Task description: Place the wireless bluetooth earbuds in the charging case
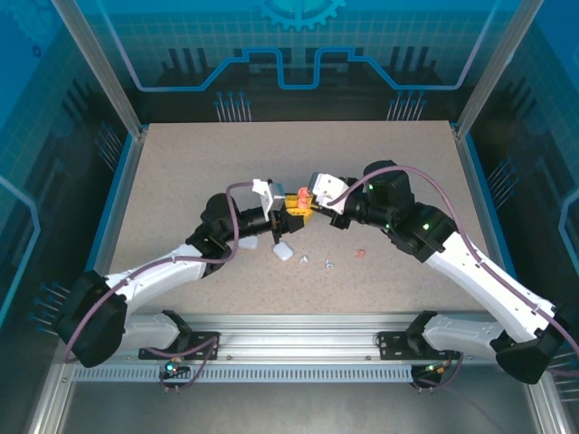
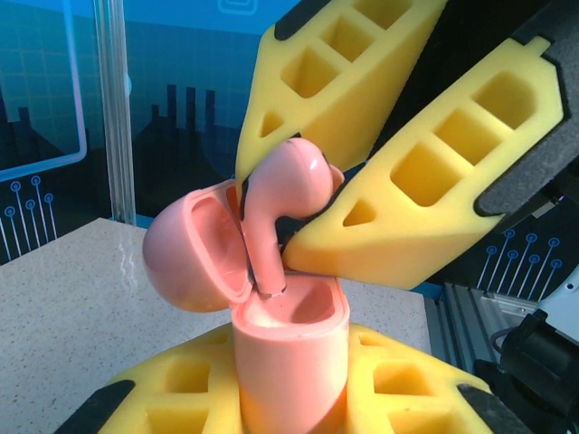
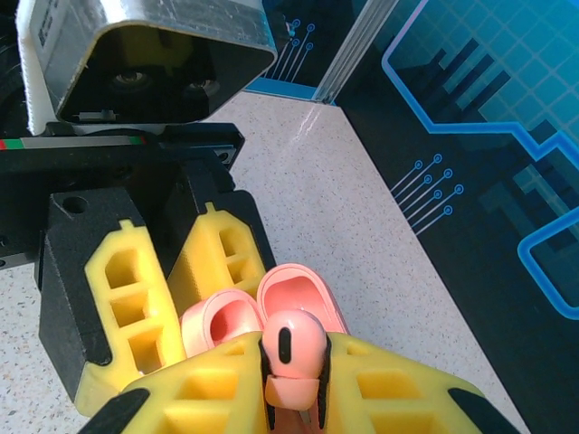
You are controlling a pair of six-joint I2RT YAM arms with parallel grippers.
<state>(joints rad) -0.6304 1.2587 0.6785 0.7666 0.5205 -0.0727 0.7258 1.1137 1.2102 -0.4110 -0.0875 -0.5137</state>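
A salmon-pink charging case (image 2: 289, 362) stands upright with its lid (image 2: 194, 253) swung open to the left, and my left gripper (image 2: 289, 402) is shut on its body. My right gripper (image 3: 294, 389) is shut on the head of a pink earbud (image 3: 291, 348). That earbud (image 2: 280, 194) hangs stem-down, its metal tip just at the rim of the case's left socket. In the top view both grippers meet above the table's middle, the left gripper (image 1: 288, 212) under the right gripper (image 1: 308, 201). The open case (image 3: 303, 289) lies just beyond the earbud in the right wrist view.
Near the grippers on the table lie a white case (image 1: 283, 250), two white earbuds (image 1: 305, 259) (image 1: 327, 264) and a pink earbud (image 1: 361, 253). Aluminium posts and blue panels wall in the table (image 1: 181, 163) on three sides.
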